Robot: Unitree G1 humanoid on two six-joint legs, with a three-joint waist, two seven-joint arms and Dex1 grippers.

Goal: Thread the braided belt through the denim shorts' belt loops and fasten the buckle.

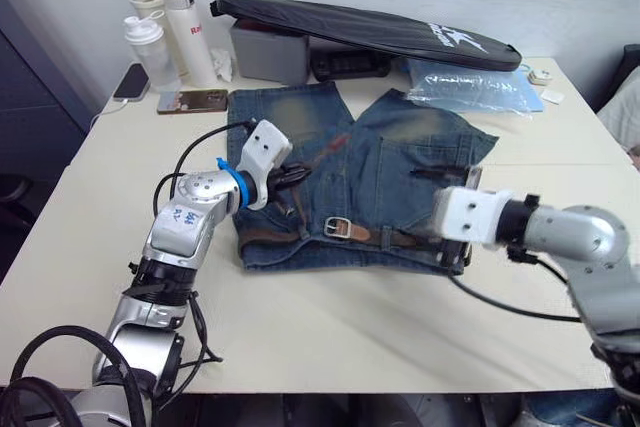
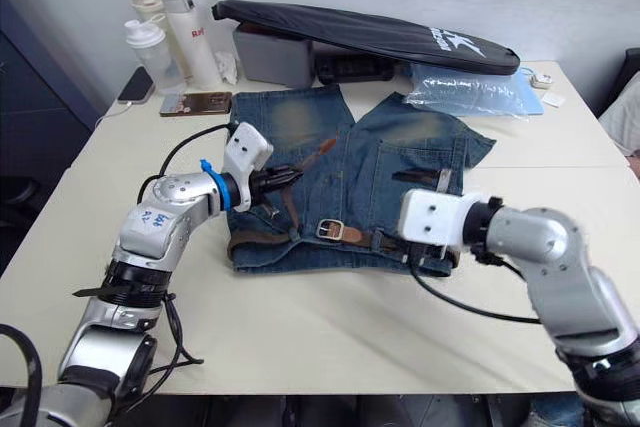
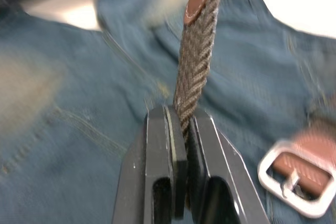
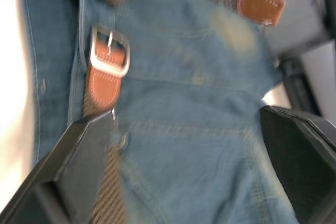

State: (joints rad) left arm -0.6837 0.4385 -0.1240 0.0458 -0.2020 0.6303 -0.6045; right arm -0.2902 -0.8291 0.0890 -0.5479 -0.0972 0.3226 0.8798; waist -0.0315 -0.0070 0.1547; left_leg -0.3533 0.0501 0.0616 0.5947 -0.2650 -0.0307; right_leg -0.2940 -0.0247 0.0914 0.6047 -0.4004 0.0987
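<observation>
Left gripper [image 3: 178,145] clamped on braided belt [image 3: 195,72] near its tan tip | right gripper [image 4: 189,150] spread wide over denim shorts [image 1: 400,167] | buckle [image 1: 337,227] lies at waistband

Two head views look forward and down over the table [image 1: 330,347]. Each wrist view looks closely along its own fingers at the denim shorts [image 1: 400,162]; all four views share them.

The denim shorts [image 1: 370,177] lie mid-table [image 1: 330,327], waistband toward the near edge. The braided belt [image 1: 395,239] lies along the waistband, the buckle [image 1: 338,228] at its middle. Bottles [image 1: 170,32] stand at the far left corner.
</observation>
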